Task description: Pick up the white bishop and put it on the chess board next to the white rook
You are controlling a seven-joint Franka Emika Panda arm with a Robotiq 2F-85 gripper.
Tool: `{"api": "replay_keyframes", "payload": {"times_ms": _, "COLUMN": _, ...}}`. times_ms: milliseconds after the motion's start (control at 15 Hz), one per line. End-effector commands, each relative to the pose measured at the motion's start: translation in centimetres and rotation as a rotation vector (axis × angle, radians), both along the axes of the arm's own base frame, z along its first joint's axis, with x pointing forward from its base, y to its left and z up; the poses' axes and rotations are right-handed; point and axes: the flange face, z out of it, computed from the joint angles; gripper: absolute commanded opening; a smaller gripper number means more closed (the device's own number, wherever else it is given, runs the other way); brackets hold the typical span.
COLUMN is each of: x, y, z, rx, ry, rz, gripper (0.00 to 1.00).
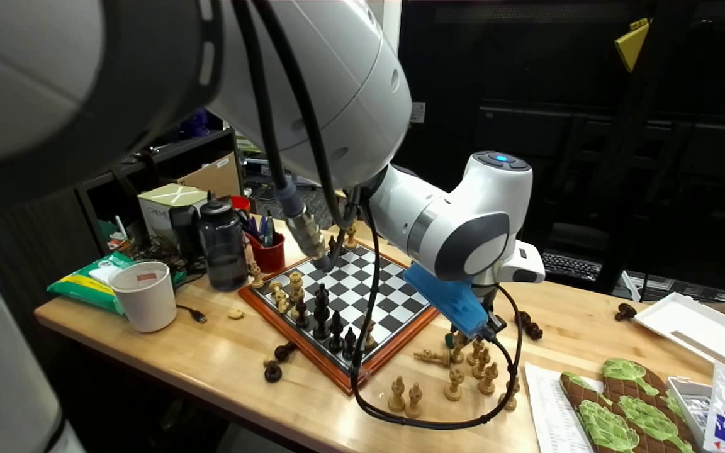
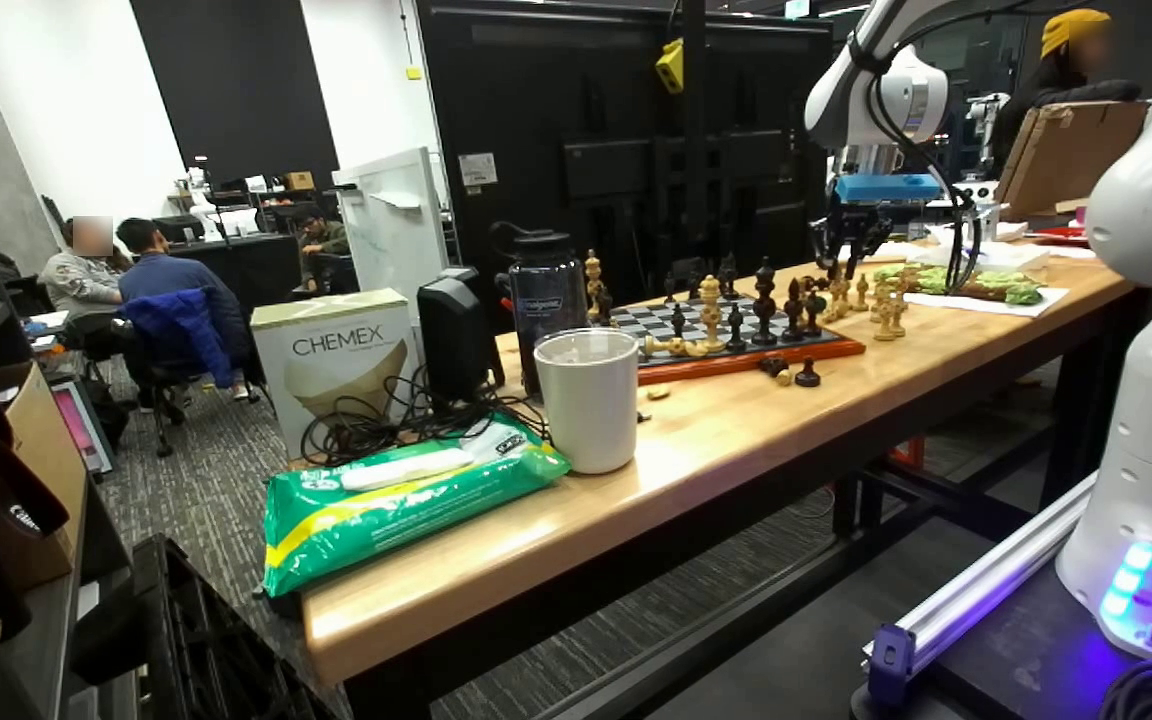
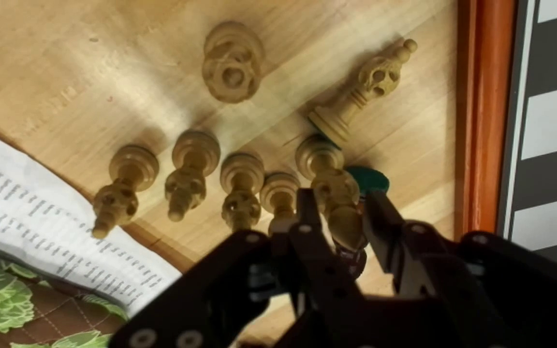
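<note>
The white bishop appears to be the tall pale pointed piece (image 3: 335, 186) standing upright on the table in the wrist view, beside the chess board's frame (image 3: 484, 121). My gripper (image 3: 341, 193) is partly closed around its upper part, one finger on each side, with narrow gaps visible. My gripper (image 2: 844, 258) is low over the loose pieces in an exterior view. The chess board (image 1: 303, 343) holds several dark and pale pieces. A pale piece (image 1: 370, 338) stands at its near corner, half behind a cable. I cannot tell which pale piece is the white rook.
Several pale pieces (image 3: 242, 208) stand close beside the fingers. A pale piece (image 3: 379, 75) lies on its side near the board. A dark piece's green base (image 3: 371, 180) is by the fingertip. Paper (image 3: 32, 193), mitts (image 1: 617, 402) and a white mug (image 1: 148, 302) are also on the table.
</note>
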Motion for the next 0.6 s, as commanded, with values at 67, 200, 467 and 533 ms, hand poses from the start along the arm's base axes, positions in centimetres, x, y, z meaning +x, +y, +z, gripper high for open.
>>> {"api": "replay_keyframes", "payload": {"times_ms": 67, "x": -0.2, "y": 0.0, "z": 0.4, "rx": 0.004, "ry": -0.009, "rz": 0.011, "gripper": 0.0}}
{"api": "replay_keyframes", "payload": {"times_ms": 200, "x": -0.3, "y": 0.3, "z": 1.1, "rx": -0.009, "ry": -0.012, "rz": 0.018, "gripper": 0.05}}
{"api": "replay_keyframes", "payload": {"times_ms": 467, "x": -0.7, "y": 1.5, "z": 3.5, "rx": -0.047, "ry": -0.02, "rz": 0.052, "gripper": 0.05}}
{"api": "replay_keyframes", "payload": {"times_ms": 533, "x": -0.8, "y": 2.0, "z": 4.3, "rx": -0.057, "ry": -0.02, "rz": 0.069, "gripper": 0.05}}
